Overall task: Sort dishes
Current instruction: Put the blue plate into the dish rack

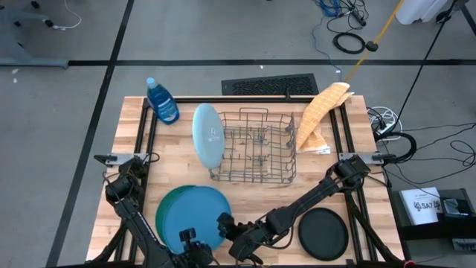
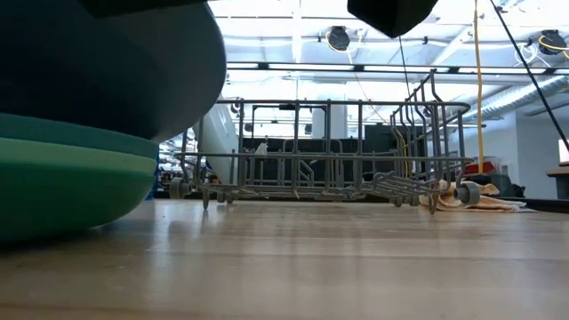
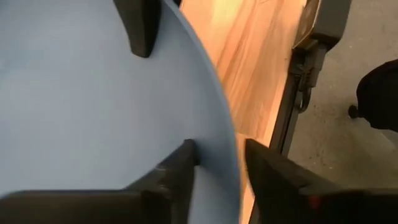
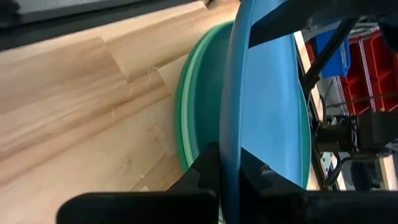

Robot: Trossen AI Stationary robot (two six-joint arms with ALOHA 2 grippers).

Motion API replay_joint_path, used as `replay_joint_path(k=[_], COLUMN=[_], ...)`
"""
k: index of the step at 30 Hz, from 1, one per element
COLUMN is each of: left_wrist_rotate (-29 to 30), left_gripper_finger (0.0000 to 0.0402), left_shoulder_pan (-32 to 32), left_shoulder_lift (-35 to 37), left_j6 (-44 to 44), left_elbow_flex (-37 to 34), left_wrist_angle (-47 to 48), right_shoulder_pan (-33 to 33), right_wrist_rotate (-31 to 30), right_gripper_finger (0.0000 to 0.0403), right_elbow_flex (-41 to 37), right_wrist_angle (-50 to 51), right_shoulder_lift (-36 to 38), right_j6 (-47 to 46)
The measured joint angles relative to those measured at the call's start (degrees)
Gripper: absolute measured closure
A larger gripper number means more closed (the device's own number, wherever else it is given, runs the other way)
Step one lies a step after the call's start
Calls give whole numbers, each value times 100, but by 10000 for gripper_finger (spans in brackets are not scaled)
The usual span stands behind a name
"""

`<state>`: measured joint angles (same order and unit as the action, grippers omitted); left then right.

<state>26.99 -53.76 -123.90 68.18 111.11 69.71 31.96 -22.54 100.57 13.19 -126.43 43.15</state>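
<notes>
A blue plate (image 1: 190, 216) lies on top of a stack of green and teal plates (image 4: 189, 112) at the near left. My right gripper (image 4: 229, 158) is shut on its rim. My left gripper (image 3: 221, 155) is open at the plate's near edge (image 3: 233, 143), one finger over the plate's face and one beyond the rim. A light blue plate (image 1: 208, 134) stands on edge against the left end of the grey wire rack (image 1: 256, 145). A black plate (image 1: 323, 232) lies flat at the near right. My left gripper straddles the blue plate's near rim; whether either finger touches it, I cannot tell. My right gripper pinches the blue plate's rim (image 4: 231, 134) at its right side between the two fingers. It comes slanting down from the table's right. The plate is tilted, its near side raised off the green plates (image 2: 71, 169).
A blue soap bottle (image 1: 162, 100) stands at the far left. A yellow cloth (image 1: 320, 112) lies at the far right, beside the rack. Bare wood shows between the stack and the rack.
</notes>
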Motion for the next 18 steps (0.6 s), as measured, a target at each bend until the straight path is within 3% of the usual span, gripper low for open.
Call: replay_joint_path(k=[3,5,12,18], left_wrist_rotate=[-72,-75,-122,-185], left_gripper_finger=[361,385,395,400], left_shoulder_pan=[1,-2,-4,-67], left_shoulder_lift=[6,11,13,20], left_j6=[-116,-132,-156,-137], left_elbow_flex=[0,0,2,358], left_wrist_angle=[-33,42,54,474], right_shoulder_pan=[40,38,66,179], right_wrist_rotate=[-7,-11,-3,-658], right_gripper_finger=[398,398,389,322], right_elbow_flex=[0,0,90,135], right_wrist_angle=[-59,-63,27,-294], right_shoulder_lift=[0,0,0,52], right_j6=[61,43,11,147])
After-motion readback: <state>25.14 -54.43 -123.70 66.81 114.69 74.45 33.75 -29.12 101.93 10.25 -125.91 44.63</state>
